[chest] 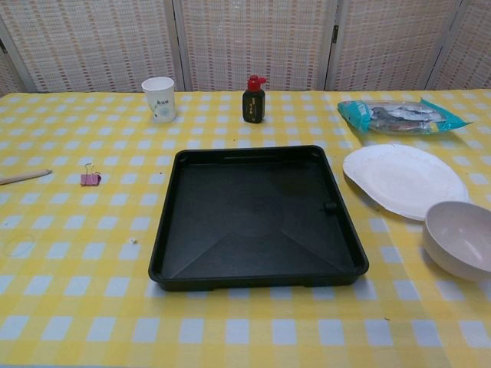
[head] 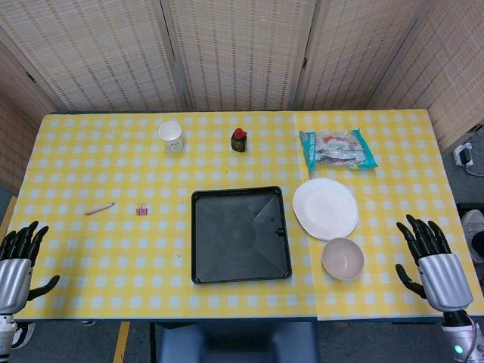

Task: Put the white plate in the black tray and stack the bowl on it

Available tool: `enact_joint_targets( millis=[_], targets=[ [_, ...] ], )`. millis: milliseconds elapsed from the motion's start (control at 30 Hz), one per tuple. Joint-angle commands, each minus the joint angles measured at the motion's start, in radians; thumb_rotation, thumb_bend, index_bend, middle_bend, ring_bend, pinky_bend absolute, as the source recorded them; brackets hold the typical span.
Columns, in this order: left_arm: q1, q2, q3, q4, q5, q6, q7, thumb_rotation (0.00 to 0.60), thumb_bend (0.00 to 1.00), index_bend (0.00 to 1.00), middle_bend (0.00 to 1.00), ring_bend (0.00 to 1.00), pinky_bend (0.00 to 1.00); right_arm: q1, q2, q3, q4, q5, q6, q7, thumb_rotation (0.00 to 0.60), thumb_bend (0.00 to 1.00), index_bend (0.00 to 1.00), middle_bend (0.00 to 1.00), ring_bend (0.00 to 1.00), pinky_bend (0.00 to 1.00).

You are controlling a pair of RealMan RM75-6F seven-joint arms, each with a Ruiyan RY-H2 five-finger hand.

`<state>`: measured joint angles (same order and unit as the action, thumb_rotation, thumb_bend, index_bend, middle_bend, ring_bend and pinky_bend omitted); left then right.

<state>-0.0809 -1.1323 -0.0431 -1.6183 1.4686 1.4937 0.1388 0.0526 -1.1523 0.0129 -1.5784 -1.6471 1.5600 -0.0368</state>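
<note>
The black tray (head: 240,235) (chest: 256,217) lies empty in the middle of the yellow checked table. Just right of it rests the white plate (head: 326,208) (chest: 404,179), flat on the cloth. A pale bowl (head: 342,258) (chest: 461,238) stands upright in front of the plate, near the table's front edge. My right hand (head: 432,259) hovers at the front right corner, fingers spread, holding nothing, well right of the bowl. My left hand (head: 18,258) is at the front left edge, fingers also spread and empty. Neither hand appears in the chest view.
A paper cup (head: 172,135) (chest: 159,98) and a small dark bottle with a red cap (head: 239,140) (chest: 254,100) stand at the back. A teal snack bag (head: 337,149) (chest: 399,115) lies behind the plate. A pink binder clip (head: 141,209) (chest: 90,178) and wooden stick (head: 99,208) lie left.
</note>
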Motion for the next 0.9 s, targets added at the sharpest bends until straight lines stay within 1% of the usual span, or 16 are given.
enact_joint_targets(
  millis=[33, 233, 333, 367, 400, 433, 467, 500, 567, 633, 733, 767, 900],
  targets=[
    [-0.002, -0.002, -0.003, 0.004, -0.007, -0.007, 0.001, 0.6, 0.22, 0.0, 0.0, 0.0, 0.03, 0.004, -0.002, 0.002, 0.004, 0.008, -0.01, 0.0, 0.6, 0.41, 0.0, 0.0, 0.0, 0.0],
    [-0.01, -0.006, 0.0, 0.007, -0.009, -0.025, -0.002, 0.6, 0.22, 0.0, 0.0, 0.0, 0.03, 0.021, -0.005, -0.001, 0.01, 0.013, -0.049, -0.004, 0.6, 0.41, 0.0, 0.0, 0.0, 0.0],
    [-0.008, -0.002, 0.0, 0.007, -0.003, -0.018, -0.01, 0.6, 0.22, 0.0, 0.0, 0.0, 0.02, 0.048, 0.0, 0.004, 0.038, 0.029, -0.1, -0.02, 0.6, 0.41, 0.0, 0.0, 0.0, 0.0],
    [-0.007, 0.0, 0.0, 0.006, -0.003, -0.017, -0.015, 0.6, 0.22, 0.0, 0.0, 0.0, 0.02, 0.067, 0.0, 0.011, 0.062, 0.036, -0.129, -0.021, 0.6, 0.41, 0.01, 0.0, 0.0, 0.0],
    [-0.006, 0.001, 0.001, 0.006, -0.003, -0.017, -0.018, 0.6, 0.22, 0.0, 0.0, 0.0, 0.02, 0.083, -0.004, 0.018, 0.087, 0.042, -0.151, -0.013, 0.6, 0.41, 0.02, 0.0, 0.0, 0.0],
    [-0.005, 0.003, 0.001, 0.006, -0.002, -0.015, -0.019, 0.6, 0.22, 0.0, 0.0, 0.0, 0.02, 0.101, -0.01, 0.025, 0.114, 0.051, -0.177, 0.004, 0.6, 0.41, 0.07, 0.0, 0.0, 0.0],
    [-0.004, 0.004, 0.001, 0.006, -0.002, -0.014, -0.019, 0.6, 0.22, 0.0, 0.0, 0.0, 0.03, 0.119, -0.015, 0.029, 0.143, 0.059, -0.206, 0.024, 0.6, 0.41, 0.15, 0.0, 0.0, 0.0],
    [-0.003, 0.005, 0.002, 0.006, -0.001, -0.013, -0.02, 0.6, 0.22, 0.0, 0.0, 0.0, 0.03, 0.142, -0.026, 0.036, 0.185, 0.068, -0.241, 0.053, 0.6, 0.41, 0.2, 0.0, 0.0, 0.0],
    [-0.001, 0.009, 0.003, 0.001, 0.001, -0.01, -0.025, 0.6, 0.22, 0.0, 0.0, 0.0, 0.02, 0.177, -0.06, 0.046, 0.272, 0.068, -0.276, 0.103, 0.6, 0.41, 0.31, 0.0, 0.0, 0.0],
    [0.0, 0.01, 0.002, 0.0, 0.002, -0.004, -0.022, 0.6, 0.22, 0.0, 0.0, 0.0, 0.02, 0.201, -0.099, 0.051, 0.353, 0.062, -0.289, 0.141, 0.6, 0.41, 0.38, 0.0, 0.0, 0.0],
    [-0.003, 0.006, 0.0, 0.001, -0.003, -0.012, -0.019, 0.6, 0.22, 0.0, 0.0, 0.0, 0.02, 0.236, -0.17, 0.049, 0.493, 0.045, -0.304, 0.197, 0.6, 0.41, 0.42, 0.0, 0.0, 0.0],
    [-0.005, 0.004, 0.0, 0.003, -0.006, -0.019, -0.018, 0.6, 0.22, 0.0, 0.0, 0.0, 0.02, 0.249, -0.2, 0.047, 0.55, 0.041, -0.313, 0.219, 0.6, 0.41, 0.43, 0.0, 0.0, 0.0],
    [-0.014, -0.003, 0.0, 0.011, -0.015, -0.04, -0.013, 0.6, 0.22, 0.0, 0.0, 0.0, 0.02, 0.286, -0.288, 0.036, 0.717, 0.026, -0.333, 0.294, 0.6, 0.41, 0.44, 0.0, 0.0, 0.0]
  ],
)
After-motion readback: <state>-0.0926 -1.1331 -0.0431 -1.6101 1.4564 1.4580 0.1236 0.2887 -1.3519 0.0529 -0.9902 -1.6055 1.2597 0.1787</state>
